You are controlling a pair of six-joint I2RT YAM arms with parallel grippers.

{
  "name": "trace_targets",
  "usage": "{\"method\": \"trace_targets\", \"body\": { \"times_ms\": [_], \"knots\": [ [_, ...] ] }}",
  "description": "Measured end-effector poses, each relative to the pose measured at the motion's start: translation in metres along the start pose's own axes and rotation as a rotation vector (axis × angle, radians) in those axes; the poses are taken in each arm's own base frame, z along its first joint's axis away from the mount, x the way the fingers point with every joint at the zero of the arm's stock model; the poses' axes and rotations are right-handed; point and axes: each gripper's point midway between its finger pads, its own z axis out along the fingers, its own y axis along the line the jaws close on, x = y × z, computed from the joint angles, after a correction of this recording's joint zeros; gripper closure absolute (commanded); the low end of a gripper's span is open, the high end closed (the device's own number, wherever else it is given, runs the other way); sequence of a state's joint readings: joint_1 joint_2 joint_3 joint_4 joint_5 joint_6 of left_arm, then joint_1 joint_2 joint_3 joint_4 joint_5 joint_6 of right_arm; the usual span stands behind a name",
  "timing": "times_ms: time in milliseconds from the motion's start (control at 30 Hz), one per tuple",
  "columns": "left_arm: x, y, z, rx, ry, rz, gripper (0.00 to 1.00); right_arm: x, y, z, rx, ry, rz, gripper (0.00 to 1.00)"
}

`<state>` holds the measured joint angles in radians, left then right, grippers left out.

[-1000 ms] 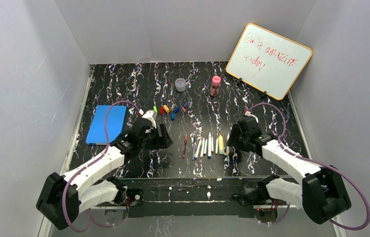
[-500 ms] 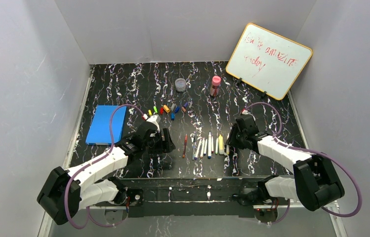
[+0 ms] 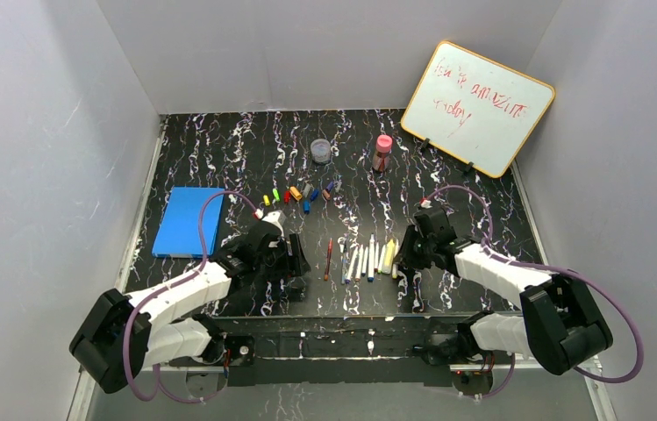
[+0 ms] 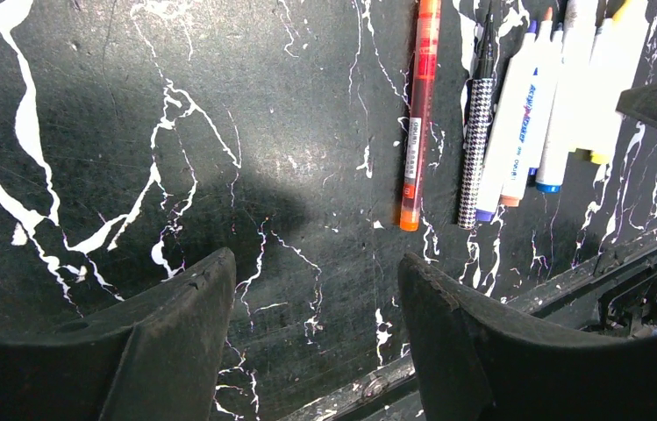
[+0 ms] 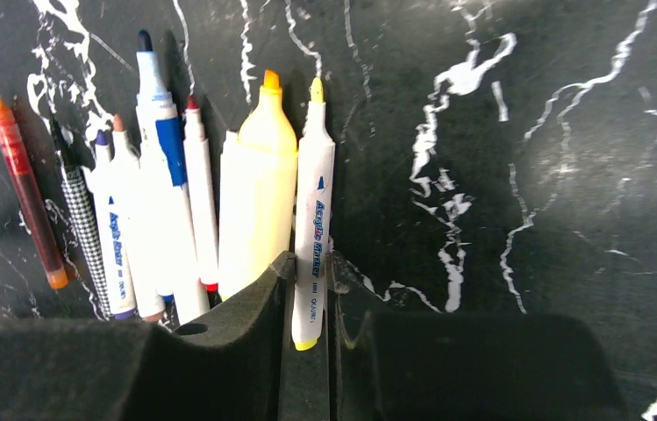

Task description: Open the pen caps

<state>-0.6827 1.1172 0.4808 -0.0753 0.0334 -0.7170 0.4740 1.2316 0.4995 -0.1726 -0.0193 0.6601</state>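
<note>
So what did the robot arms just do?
The right gripper slid left to the row of pens and closed on the yellow-tipped marker at its right end. The left gripper crept a little toward the pens, open and empty. The loose pen caps and the other pens did not move.

You have a black marble-patterned surface [image 4: 132,132], scuffed, with a faint sheen. The pens [image 5: 254,193] show smooth plastic barrels. Your left fingers [image 4: 175,342] look matt black with rough edges.

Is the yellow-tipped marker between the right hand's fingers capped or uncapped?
Uncapped: the yellow-tipped marker at the right hand shows its bare yellow nib, with no cap on it.
</note>
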Motion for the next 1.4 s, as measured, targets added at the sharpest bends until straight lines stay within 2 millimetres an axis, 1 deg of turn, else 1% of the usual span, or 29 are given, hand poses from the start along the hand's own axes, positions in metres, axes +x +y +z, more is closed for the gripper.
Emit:
{"method": "trace_targets", "body": {
  "times_ms": [100,300,633,900,1000,1100,1233,1400],
  "knots": [
    [-0.001,-0.001,0.0,0.003,-0.003,-0.001,0.35,0.005,0.007,0.001,-0.021,0.015,-0.012,0.75],
    [-0.001,-0.001,-0.001,0.012,-0.013,-0.001,0.35,0.009,0.016,0.004,-0.048,0.023,-0.02,0.75],
    [0.001,0.0,-0.003,0.01,-0.012,-0.001,0.35,0.005,0.037,0.015,-0.086,0.033,-0.059,0.75],
    [0.001,0.001,-0.005,0.009,-0.011,-0.002,0.35,0.008,0.053,0.021,-0.111,0.045,-0.098,0.73],
    [0.001,0.0,-0.006,0.01,-0.012,-0.001,0.35,0.008,0.055,0.022,-0.108,0.043,-0.106,0.67],
    [0.002,0.001,-0.008,0.008,-0.01,0.0,0.35,0.006,0.055,0.021,-0.098,0.031,-0.11,0.58],
    [0.003,0.005,-0.01,-0.006,-0.009,0.008,0.34,0.003,0.047,0.014,-0.055,0.01,-0.125,0.44],
    [-0.003,0.008,-0.015,-0.042,-0.019,0.029,0.34,-0.004,0.039,0.002,-0.012,-0.024,-0.146,0.34]
  ]
}}
